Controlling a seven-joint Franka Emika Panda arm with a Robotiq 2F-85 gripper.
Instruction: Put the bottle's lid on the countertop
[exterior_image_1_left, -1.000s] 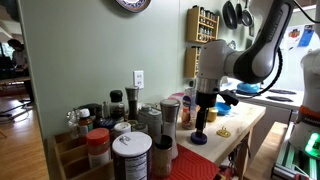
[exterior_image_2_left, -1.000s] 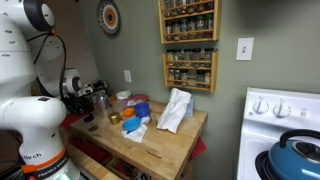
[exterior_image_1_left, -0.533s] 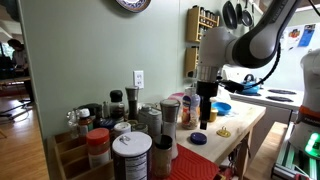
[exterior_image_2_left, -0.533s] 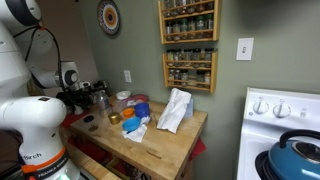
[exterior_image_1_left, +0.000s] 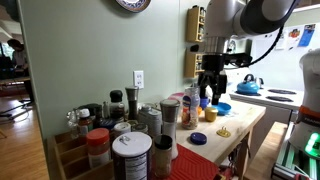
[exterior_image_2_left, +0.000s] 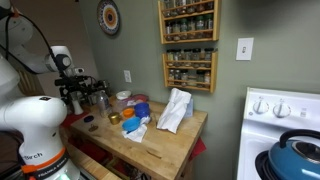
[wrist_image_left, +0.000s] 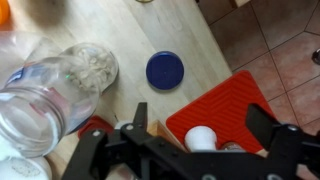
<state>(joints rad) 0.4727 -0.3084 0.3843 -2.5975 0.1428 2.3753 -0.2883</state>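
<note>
A small round dark blue lid (wrist_image_left: 165, 70) lies flat on the light wooden countertop (wrist_image_left: 110, 25), apart from everything. It also shows as a dark disc in both exterior views (exterior_image_1_left: 199, 138) (exterior_image_2_left: 88, 119). A clear plastic bottle (wrist_image_left: 55, 90) with an open mouth and a blue-marked label stands left of the lid in the wrist view. My gripper (wrist_image_left: 200, 125) is open and empty, raised well above the countertop (exterior_image_1_left: 212, 88) (exterior_image_2_left: 75, 92). Below its jaws are a white-capped jar (wrist_image_left: 198, 137) and the red mat (wrist_image_left: 235, 100).
Many spice jars (exterior_image_1_left: 130, 155) crowd the near end of the countertop beside the red mat (exterior_image_1_left: 195, 160). A blue bowl (exterior_image_1_left: 222, 108), a white cloth (exterior_image_2_left: 175, 108), a wall spice rack (exterior_image_2_left: 188, 40) and a stove (exterior_image_2_left: 285, 130) stand further along.
My gripper was down at the countertop. It has risen well above it, and the lid stays behind on the wood.
</note>
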